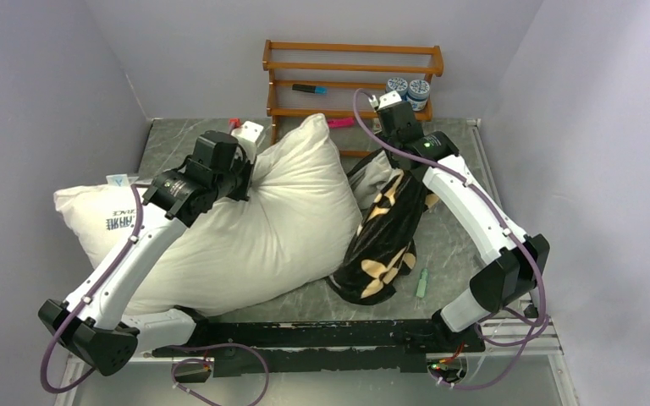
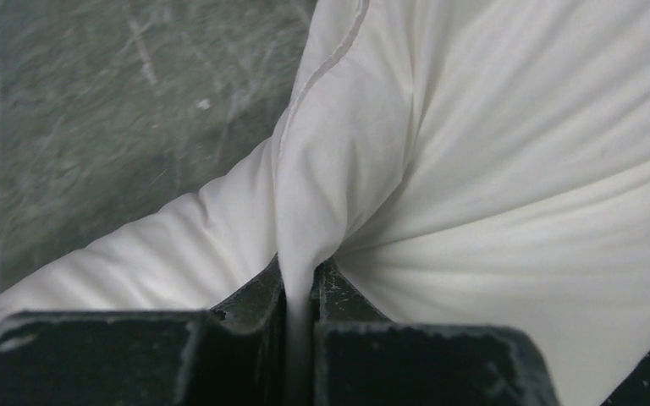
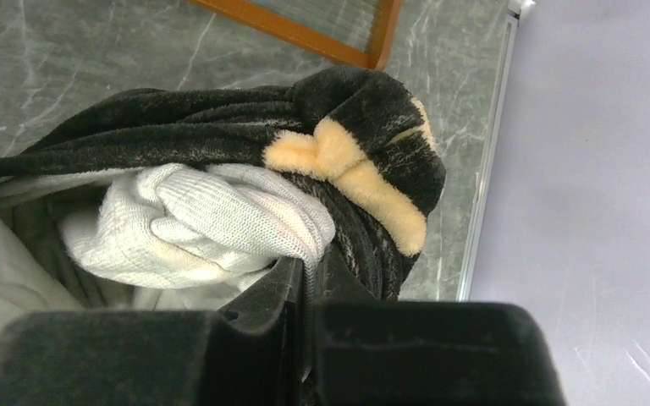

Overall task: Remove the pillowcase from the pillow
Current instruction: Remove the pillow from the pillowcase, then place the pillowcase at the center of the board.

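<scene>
The white pillow (image 1: 279, 211) lies across the left and middle of the table, its printed logo (image 1: 123, 222) at the left end. My left gripper (image 1: 250, 176) is shut on a pinched fold of the pillow (image 2: 474, 169) near its upper edge; in the left wrist view the gripper (image 2: 300, 283) has white fabric squeezed between its jaws. The black flowered pillowcase (image 1: 385, 245) hangs bunched at the pillow's right side. My right gripper (image 1: 399, 169) holds its top end. In the right wrist view the gripper (image 3: 311, 271) is shut on the pillowcase (image 3: 220, 127) at its white knit inner side (image 3: 212, 220).
A wooden rack (image 1: 351, 63) stands at the back with a blue marker (image 1: 309, 88) and two patterned jars (image 1: 408, 89). A pink item (image 1: 338, 123) lies below it. A small green object (image 1: 421, 283) lies on the marble table (image 1: 457, 237) right of the pillowcase.
</scene>
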Controlling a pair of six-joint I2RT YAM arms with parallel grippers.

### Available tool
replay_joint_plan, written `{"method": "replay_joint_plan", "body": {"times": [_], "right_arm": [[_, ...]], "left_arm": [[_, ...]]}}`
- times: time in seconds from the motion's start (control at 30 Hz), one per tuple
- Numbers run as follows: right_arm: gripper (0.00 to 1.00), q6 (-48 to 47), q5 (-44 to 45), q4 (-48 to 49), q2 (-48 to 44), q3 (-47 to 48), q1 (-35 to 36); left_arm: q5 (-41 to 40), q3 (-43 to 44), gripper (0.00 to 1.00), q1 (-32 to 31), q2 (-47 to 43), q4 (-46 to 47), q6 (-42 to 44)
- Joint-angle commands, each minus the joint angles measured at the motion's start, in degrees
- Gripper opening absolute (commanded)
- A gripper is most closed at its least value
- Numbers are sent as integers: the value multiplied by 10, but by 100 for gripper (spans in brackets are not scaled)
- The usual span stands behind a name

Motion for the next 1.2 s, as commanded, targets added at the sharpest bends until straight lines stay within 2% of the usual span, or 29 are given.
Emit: {"method": "replay_joint_plan", "body": {"times": [0.0, 0.3, 0.6, 0.7, 0.93, 1.17], "right_arm": [[0, 4, 45, 15, -41, 21, -3], [0, -13, 139, 37, -52, 71, -6], [0, -68, 172, 69, -89, 107, -5], [0, -85, 157, 73, -100, 114, 4], [0, -38, 60, 53, -109, 33, 54], [0, 46, 10, 63, -93, -90, 168]], "left_arm": [[-171, 51, 5, 33, -11, -80, -24], [-282, 122, 5, 111, 13, -96, -69], [-325, 160, 5, 151, 18, -75, -86], [-351, 167, 5, 163, 18, -58, -77], [-304, 95, 5, 214, 26, 28, -99], [-294, 46, 5, 291, 88, 114, -132]]}}
